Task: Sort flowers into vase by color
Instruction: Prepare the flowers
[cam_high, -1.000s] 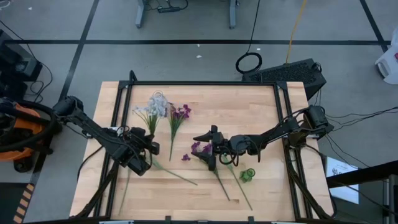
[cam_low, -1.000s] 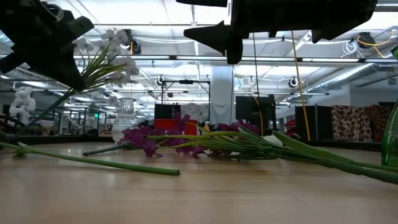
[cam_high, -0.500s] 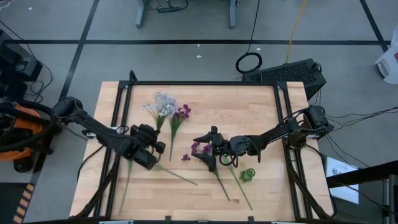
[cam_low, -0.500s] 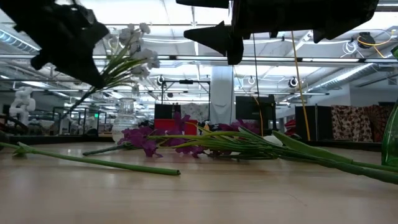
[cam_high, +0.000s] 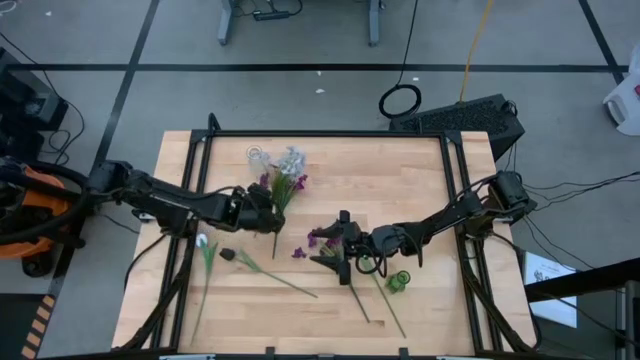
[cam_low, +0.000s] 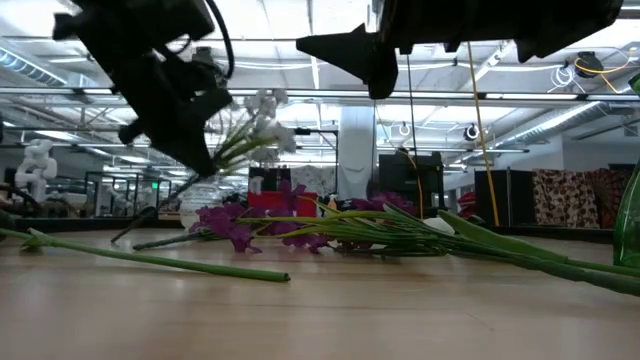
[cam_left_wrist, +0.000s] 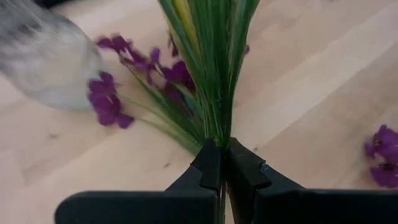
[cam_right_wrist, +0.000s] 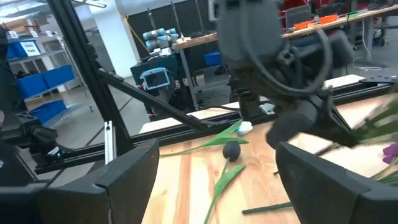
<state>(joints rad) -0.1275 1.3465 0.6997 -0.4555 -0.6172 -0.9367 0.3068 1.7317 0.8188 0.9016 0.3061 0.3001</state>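
Carried toward the glass vase (cam_high: 259, 156), left gripper (cam_left_wrist: 219, 163) clamps green stems (cam_high: 290, 162).

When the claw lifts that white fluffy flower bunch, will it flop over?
Probably only a little. The left claw, shut low on the thin stalks, holds the pale flower bunch up off the table and it fans out without drooping. It looks light. The thin stalks could slip or swing.

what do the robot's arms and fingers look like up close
Both arms are slim, jointed and matte black, with black cables looping along them. The left gripper has two dark, wedge-shaped fingers. The right gripper has broad, flat black fingers with rounded corners.
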